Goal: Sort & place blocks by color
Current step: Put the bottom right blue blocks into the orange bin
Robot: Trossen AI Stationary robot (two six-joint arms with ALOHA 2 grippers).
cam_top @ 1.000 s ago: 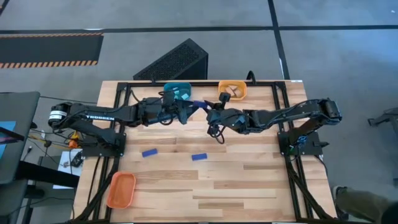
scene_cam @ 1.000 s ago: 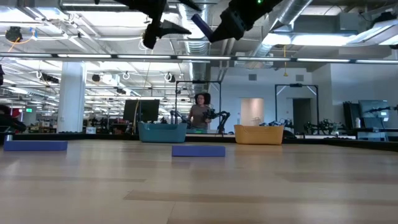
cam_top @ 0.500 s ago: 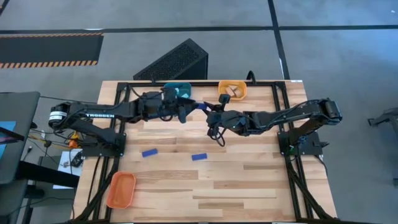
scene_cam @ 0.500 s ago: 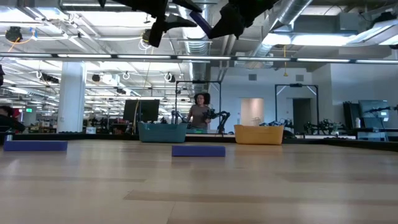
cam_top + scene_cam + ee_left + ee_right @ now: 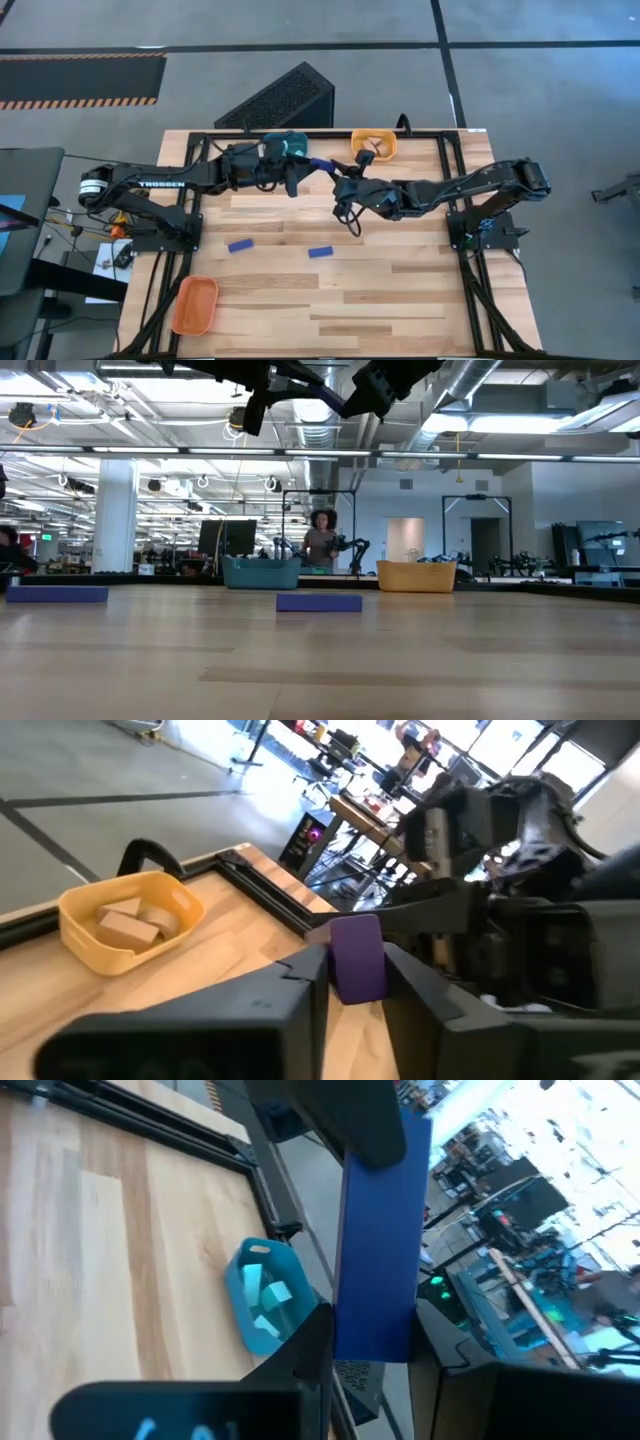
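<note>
We see the left gripper [image 5: 300, 168] and the right gripper [image 5: 338, 180] both pinching one dark blue block [image 5: 356, 958] high over the wooden table [image 5: 400, 290], near the teal tray [image 5: 284, 145] and yellow tray [image 5: 373, 146], while two blue blocks [image 5: 240, 245] lie below and a person [image 5: 322, 545] stands far behind.

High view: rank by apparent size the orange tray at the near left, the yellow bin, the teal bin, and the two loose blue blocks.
1. Orange tray, clearly largest.
2. Yellow bin and teal bin: the teal one is partly under the left arm, so no ranking between them.
3. Left blue block and right blue block: alike, smallest.
</note>
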